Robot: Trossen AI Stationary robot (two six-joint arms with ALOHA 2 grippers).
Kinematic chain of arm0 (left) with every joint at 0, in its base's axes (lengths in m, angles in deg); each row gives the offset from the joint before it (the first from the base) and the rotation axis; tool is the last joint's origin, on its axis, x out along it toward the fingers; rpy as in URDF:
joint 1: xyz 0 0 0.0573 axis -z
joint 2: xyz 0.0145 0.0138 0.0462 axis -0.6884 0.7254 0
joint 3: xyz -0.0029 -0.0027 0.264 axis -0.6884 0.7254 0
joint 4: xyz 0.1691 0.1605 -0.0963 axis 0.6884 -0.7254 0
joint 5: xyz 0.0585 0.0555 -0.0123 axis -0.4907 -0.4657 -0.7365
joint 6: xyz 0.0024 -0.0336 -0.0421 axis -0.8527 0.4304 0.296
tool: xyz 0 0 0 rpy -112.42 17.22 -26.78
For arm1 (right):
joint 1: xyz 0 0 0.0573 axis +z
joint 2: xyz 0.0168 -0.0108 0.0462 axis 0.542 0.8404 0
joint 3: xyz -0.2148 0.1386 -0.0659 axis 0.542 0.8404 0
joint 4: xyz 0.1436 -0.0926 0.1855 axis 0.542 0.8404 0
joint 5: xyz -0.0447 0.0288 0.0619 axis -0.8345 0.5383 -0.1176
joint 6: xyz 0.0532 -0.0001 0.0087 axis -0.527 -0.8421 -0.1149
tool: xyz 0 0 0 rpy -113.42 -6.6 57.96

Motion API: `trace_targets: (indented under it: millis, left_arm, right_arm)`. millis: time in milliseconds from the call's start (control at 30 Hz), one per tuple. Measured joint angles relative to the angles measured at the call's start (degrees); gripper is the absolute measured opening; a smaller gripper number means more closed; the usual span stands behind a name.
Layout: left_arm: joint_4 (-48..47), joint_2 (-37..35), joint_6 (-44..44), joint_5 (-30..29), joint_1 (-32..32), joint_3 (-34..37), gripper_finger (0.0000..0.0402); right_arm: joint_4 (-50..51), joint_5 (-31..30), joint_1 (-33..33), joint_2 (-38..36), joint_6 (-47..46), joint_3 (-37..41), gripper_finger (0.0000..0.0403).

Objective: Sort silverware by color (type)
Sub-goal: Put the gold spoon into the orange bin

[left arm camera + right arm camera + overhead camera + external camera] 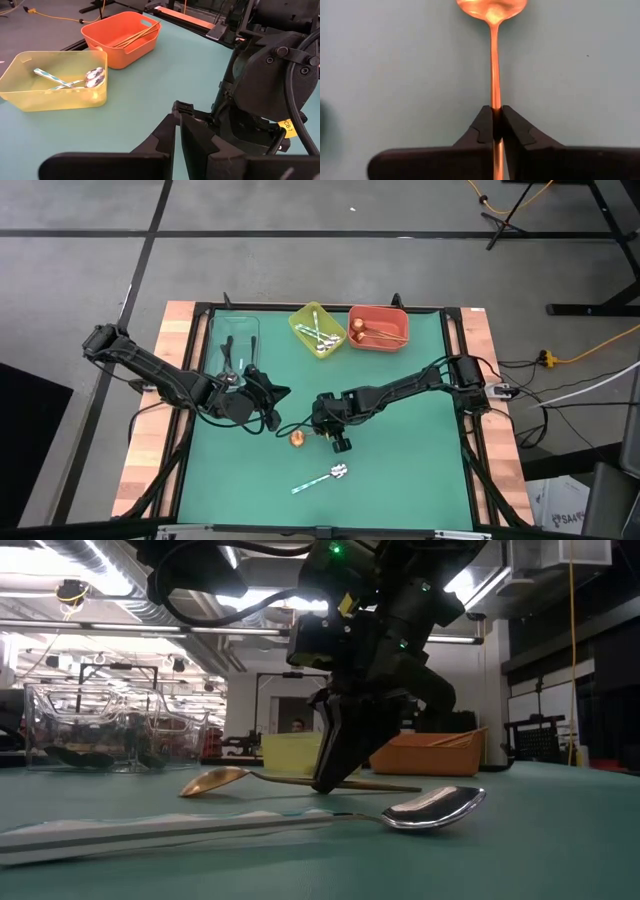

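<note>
From above, the right end effector (338,442) is down on the green table (400,470) at the copper-gold spoon (298,438), well short of the orange bin (378,327) where its likes lie. The silver, teal-handled spoon (322,478) lies farther still from that bin. The left end effector (268,406) waits beside the clear tray (233,340), clenched on nothing.

At table level, the copper-gold spoon (262,779) lies flat, thin and stiff; it looks light and slick, so a mid-handle pinch seems right. The mat looks smooth and matte. Behind is a workshop with bright ceiling lights.

The left wrist view shows silver spoons in the yellow bin (55,82) next to the orange bin (120,40).

The right wrist view shows the fingers (482,131) clamped on the spoon's handle (493,75), about midway.
</note>
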Motion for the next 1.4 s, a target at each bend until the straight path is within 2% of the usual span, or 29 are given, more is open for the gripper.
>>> trace_targets:
  millis: [467,833,1400]
  left_arm:
    - [0.0,0.0,0.0,-0.3,0.0,0.0,0.0022]
    - [0.0,0.0,-0.1,-1.3,0.0,0.0,0.0022]
    - [0.0,0.0,-0.2,-2.6,0.0,0.0,0.0022]
  right_arm:
    - [1.9,0.0,0.0,-1.2,-1.7,0.0,0.0002]
    - [10.1,-0.6,0.0,-10.7,-1.7,-0.1,0.0001]
    - [30.5,-15.6,-1.6,-31.1,-3.3,-0.1,0.0]
